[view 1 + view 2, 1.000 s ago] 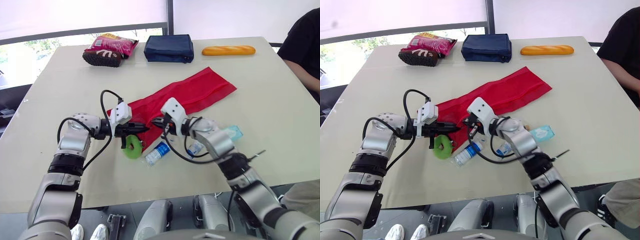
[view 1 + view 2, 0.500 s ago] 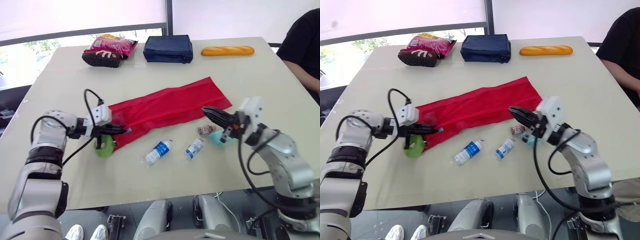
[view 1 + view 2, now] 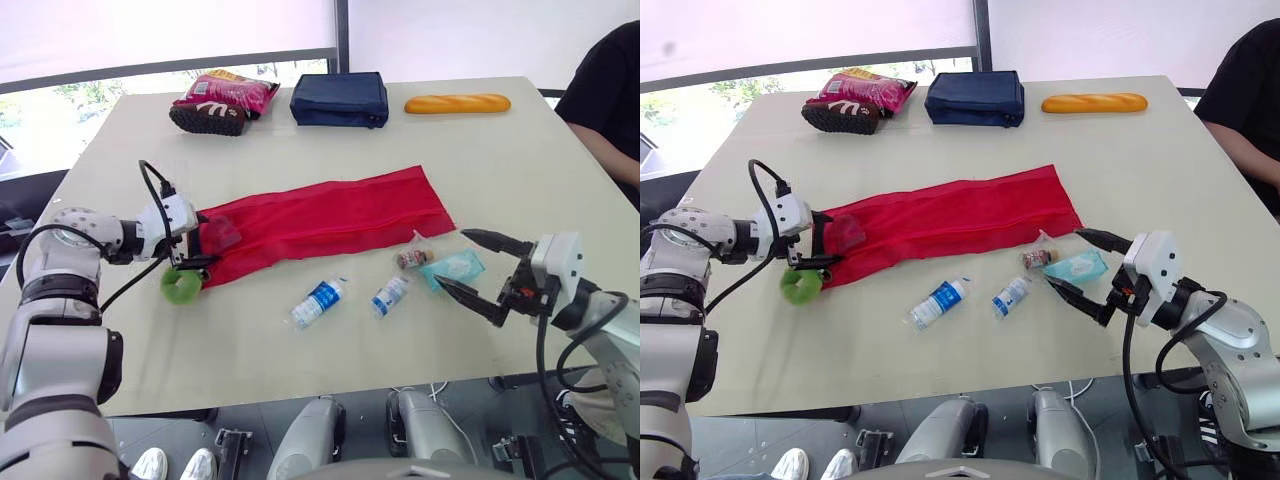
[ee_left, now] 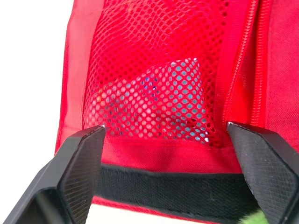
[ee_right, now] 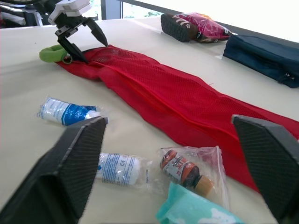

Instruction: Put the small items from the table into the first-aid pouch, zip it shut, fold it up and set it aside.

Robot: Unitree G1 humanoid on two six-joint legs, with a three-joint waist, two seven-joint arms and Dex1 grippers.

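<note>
Red pouch (image 3: 330,215) has its left end between the spread left end effector (image 3: 198,240); the open right end effector (image 3: 451,257) hovers by the teal packet (image 5: 194,210).

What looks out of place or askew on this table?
Nothing is spilled or damaged. The red pouch lies slanted across the table; two wrapped bandage rolls, a bagged vial and a teal packet lie loose beside it. Oddly, a snack bag rests against a shoe.

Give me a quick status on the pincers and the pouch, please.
Left pincer open, astride red pouch end. Right pincer open, beside teal packet. Two wrapped bandage rolls, bagged vial, packet on table, not pouched. Nothing blocking.
</note>
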